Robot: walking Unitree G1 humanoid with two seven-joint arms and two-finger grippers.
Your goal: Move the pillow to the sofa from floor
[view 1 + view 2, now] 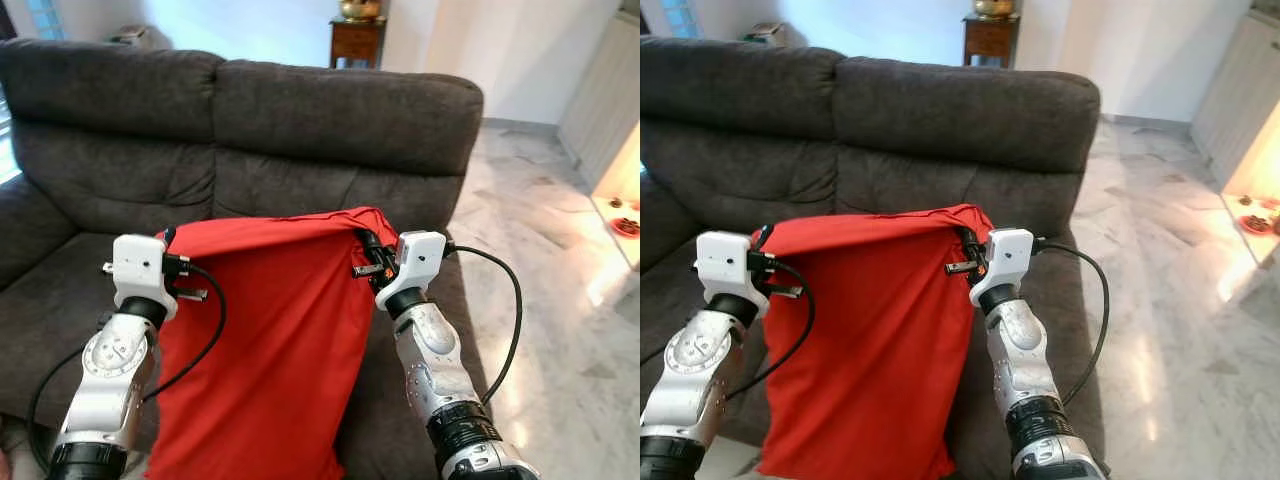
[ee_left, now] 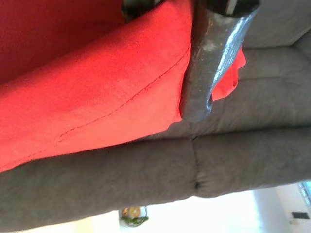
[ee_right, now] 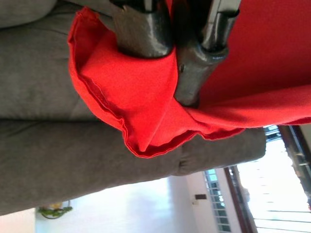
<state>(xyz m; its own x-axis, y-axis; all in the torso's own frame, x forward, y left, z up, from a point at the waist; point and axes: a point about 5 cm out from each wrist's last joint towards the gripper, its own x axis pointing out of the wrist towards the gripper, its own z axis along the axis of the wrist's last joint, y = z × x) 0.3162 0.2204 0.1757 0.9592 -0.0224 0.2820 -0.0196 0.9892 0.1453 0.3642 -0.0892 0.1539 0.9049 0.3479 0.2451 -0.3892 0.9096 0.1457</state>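
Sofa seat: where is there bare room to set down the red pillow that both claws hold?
The left seat cushion, between the sofa's left arm and the hanging red pillow, is bare. A narrower bare strip lies beyond the right claw. The middle is crowded by the pillow and the left claw.

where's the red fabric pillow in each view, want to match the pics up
Left eye view: the red fabric pillow hangs centre frame between both grippers.
Right eye view: same, shifted toward the left.
Left wrist view: fills the upper left, with a black finger across its edge.
Right wrist view: a bunched corner pinched by the fingers.
Shared landmark: the dark grey fabric sofa behind it.
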